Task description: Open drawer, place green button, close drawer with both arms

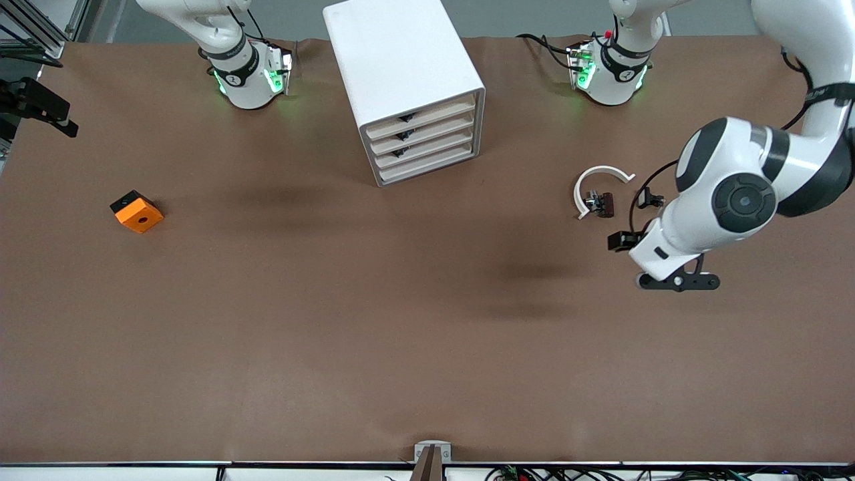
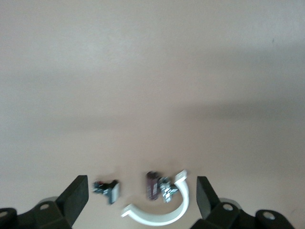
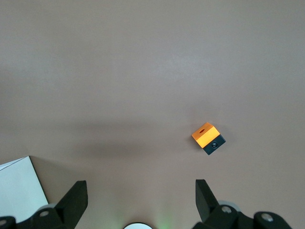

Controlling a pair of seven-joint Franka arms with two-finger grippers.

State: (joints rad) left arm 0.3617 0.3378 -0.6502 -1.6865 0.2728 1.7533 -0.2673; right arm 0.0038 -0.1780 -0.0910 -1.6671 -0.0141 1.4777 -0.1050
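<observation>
I see the left end effector (image 2: 142,200) spread wide over the table (image 2: 152,71); white ring (image 2: 164,214) and two small clips (image 2: 107,188) lie between its fingertips.

The table (image 1: 334,321) is covered in matt brown sheet, faintly creased. The cabinet (image 1: 394,60) looks like smooth white plastic, satin in finish. The orange cube (image 1: 139,214) appears matt plastic on a black base.
</observation>
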